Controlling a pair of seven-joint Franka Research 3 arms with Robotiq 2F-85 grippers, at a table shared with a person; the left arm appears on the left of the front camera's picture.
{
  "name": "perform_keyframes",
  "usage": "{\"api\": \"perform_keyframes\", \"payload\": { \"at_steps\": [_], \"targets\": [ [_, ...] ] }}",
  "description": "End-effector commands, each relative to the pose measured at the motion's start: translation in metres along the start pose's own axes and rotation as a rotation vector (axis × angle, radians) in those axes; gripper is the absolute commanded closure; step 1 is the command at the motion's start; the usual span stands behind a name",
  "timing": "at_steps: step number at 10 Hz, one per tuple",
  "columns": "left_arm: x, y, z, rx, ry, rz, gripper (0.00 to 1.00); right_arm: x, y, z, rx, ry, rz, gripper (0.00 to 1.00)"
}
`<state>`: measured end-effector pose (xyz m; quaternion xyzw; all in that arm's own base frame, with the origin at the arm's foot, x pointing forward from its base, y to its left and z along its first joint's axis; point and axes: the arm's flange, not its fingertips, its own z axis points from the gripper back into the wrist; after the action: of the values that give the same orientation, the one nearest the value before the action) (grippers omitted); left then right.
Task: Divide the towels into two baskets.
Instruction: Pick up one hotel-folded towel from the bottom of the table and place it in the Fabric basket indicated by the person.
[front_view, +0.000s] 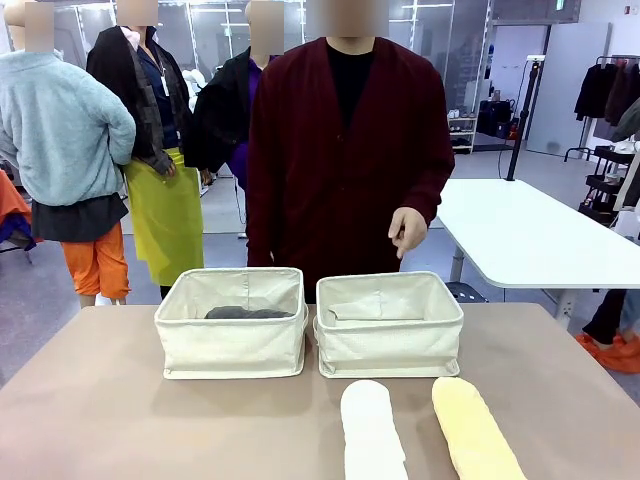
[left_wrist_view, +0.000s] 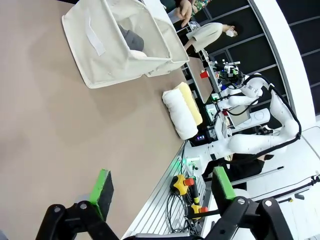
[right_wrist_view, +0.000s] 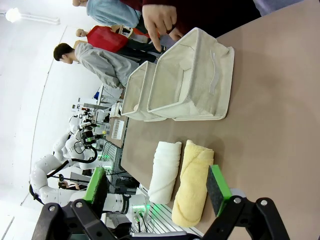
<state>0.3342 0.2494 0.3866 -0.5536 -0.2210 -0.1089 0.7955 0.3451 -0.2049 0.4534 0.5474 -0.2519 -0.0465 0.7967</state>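
Loose towels: a white towel and a pale yellow towel lie rolled side by side at the near edge of the table, right of centre.
Towels in baskets: a dark grey towel in the left basket; none in the right basket.
Left gripper: jaws wide, empty, over bare table.
Right gripper: jaws wide, empty, above the two loose rolls.
Handling: likely light, soft, squashy terry; not fragile or slippery.
Where to hold: across a roll's middle, pinching deep, so the ends sag evenly and the outer flap stays wrapped.
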Motion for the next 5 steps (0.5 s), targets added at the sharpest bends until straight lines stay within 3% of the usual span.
{"api": "perform_keyframes", "payload": {
  "at_steps": [1,5],
  "targets": [
    [-0.0045,-0.0046,-0.0011,0.000,-0.008,-0.005,0.00,-0.0019,0.0025,0.0017,0.005,0.003,0.008,0.00],
    [-0.0045,-0.0046,-0.0011,0.000,-0.008,-0.005,0.00,-0.0019,0.0025,0.0017,0.005,0.003,0.008,0.00]
  ]
}}
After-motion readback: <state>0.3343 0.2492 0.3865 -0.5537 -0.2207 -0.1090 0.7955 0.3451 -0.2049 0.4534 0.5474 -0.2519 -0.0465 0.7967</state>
